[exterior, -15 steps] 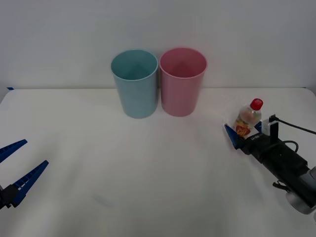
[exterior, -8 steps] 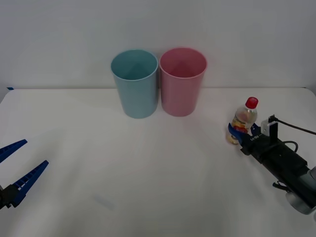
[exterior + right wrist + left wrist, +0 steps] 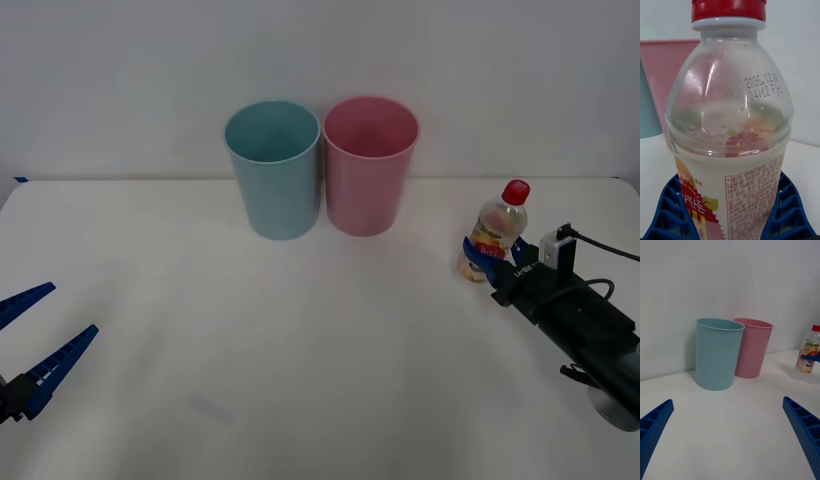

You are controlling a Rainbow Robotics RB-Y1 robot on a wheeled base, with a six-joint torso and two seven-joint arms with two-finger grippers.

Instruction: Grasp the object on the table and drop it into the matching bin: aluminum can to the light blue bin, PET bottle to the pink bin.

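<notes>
PET bottle [image 3: 494, 232] at three o'clock just off the counter [image 3: 300, 340], upright, clamped low by the right gripper [image 3: 492, 262] for carrying. Clear body, red cap, red-yellow label. Left gripper [image 3: 30, 345] idle at eight o'clock, spread wide. Farther, at twelve: light blue bin [image 3: 274, 167], pink bin [image 3: 368, 163] beside, likely the target.

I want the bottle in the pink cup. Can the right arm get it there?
Probably yes. The right gripper is shut on the PET bottle, and bare table lies between it and the pink bin.
</notes>
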